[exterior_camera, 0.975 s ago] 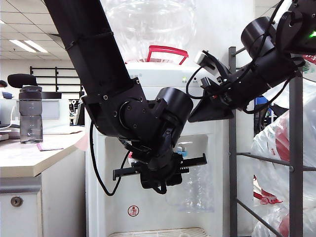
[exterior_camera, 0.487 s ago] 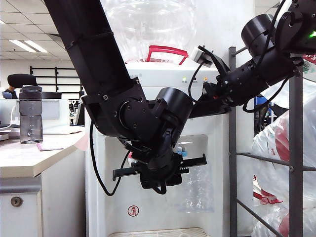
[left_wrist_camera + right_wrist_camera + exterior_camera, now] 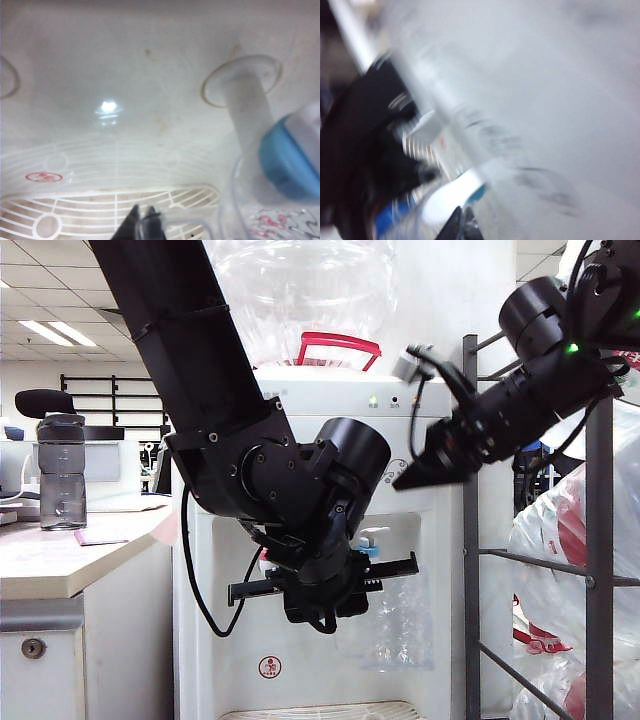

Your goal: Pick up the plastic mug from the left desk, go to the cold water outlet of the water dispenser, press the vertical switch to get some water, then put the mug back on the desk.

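Water dispenser recess: left gripper, plastic mug.

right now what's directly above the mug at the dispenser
The blue-banded cold water outlet hangs over the plastic mug's open rim. The left gripper holds its handle. Whether water sits inside cannot be seen.

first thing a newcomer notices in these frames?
Probably the bulky black left arm filling the middle of the exterior view, its left gripper holding the clear plastic mug in front of the white water dispenser. In the left wrist view the mug's rim sits just under the blue-banded cold water outlet. At upper right, the right gripper looks shut and points toward the dispenser front, above the taps.
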Controlling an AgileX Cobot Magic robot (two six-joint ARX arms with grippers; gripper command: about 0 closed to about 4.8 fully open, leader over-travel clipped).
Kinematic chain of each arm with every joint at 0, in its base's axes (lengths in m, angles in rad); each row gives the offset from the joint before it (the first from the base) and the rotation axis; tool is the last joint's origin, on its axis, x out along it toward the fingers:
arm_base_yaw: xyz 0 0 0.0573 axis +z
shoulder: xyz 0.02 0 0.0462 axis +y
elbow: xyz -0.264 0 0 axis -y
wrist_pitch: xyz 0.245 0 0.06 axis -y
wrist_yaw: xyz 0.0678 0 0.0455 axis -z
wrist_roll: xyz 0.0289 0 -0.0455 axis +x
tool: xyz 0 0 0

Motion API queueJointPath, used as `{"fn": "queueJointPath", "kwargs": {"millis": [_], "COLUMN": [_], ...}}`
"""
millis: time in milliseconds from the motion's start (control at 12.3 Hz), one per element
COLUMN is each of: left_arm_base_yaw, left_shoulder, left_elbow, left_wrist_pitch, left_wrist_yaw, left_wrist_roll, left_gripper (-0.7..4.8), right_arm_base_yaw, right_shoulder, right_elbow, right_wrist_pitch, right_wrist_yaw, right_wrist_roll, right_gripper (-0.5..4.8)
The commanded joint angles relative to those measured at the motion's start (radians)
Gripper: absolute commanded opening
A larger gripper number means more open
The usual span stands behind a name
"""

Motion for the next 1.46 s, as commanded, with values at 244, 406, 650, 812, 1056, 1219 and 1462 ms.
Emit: {"fn": "queueJointPath", "kwargs": {"millis": [244,406,650,812,1056,1219,1462], "left_arm_base_yaw": [-0.007,-0.007,-0.007,-0.007,-0.007,-0.007,-0.007], "left_shoulder": [-0.009,-0.009,-0.009,-0.009,-0.009,-0.009,-0.009], "left_elbow": [0.003,0.003,0.003,0.003,0.003,0.003,0.003], "left_wrist_pitch": [0.035,0.035,0.035,0.036,0.036,0.036,0.036], "left_wrist_yaw": [0.041,0.056,0.057,0.06,0.076,0.077,0.08], "left_wrist_roll": [0.004,0.004,0.005,0.004,0.004,0.004,0.004], "left_gripper": [-0.07,-0.07,-0.07,-0.07,-0.07,-0.07,-0.07], "right_arm_base_yaw": [0.006,0.011,0.018,0.024,0.025,0.025,0.025], "right_shoulder": [-0.003,0.006,0.039,0.055,0.079,0.101,0.127], "right_elbow": [0.002,0.002,0.002,0.002,0.003,0.003,0.003], "right_wrist_pitch": [-0.053,-0.05,-0.048,-0.006,0.042,0.056,0.085], "right_wrist_yaw": [-0.007,-0.002,-0.003,-0.006,-0.037,-0.045,-0.058], "right_wrist_roll": [-0.267,-0.341,-0.381,-0.381,-0.365,-0.354,-0.342], "right_gripper": [-0.05,-0.05,-0.05,-0.05,-0.05,-0.05,-0.05]}}
